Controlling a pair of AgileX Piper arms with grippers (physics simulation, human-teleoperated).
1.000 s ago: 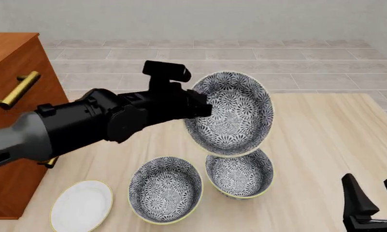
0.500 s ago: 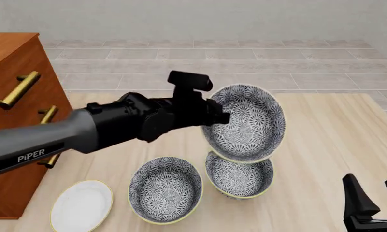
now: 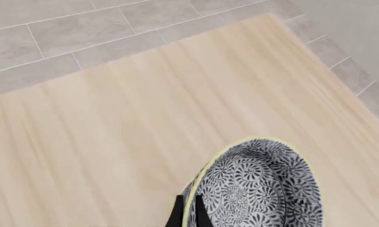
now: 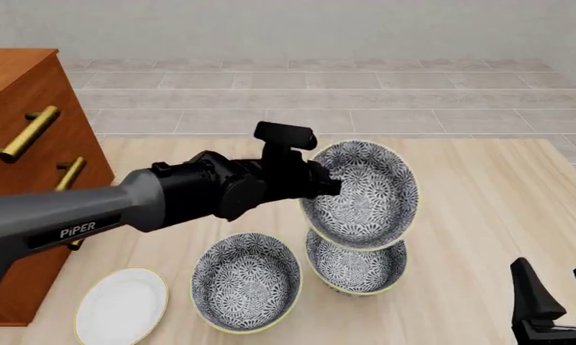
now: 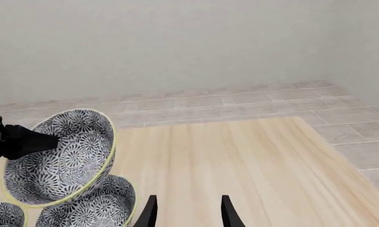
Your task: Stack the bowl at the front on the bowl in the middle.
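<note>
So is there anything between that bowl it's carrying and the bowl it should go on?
Nothing visible. The left gripper holds the lifted bowl tilted, directly above the bowl on the table. The third bowl sits off to the side.

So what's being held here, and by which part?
The left gripper grips a floral bowl by its rim, tilted above another bowl. The right gripper is open.
</note>
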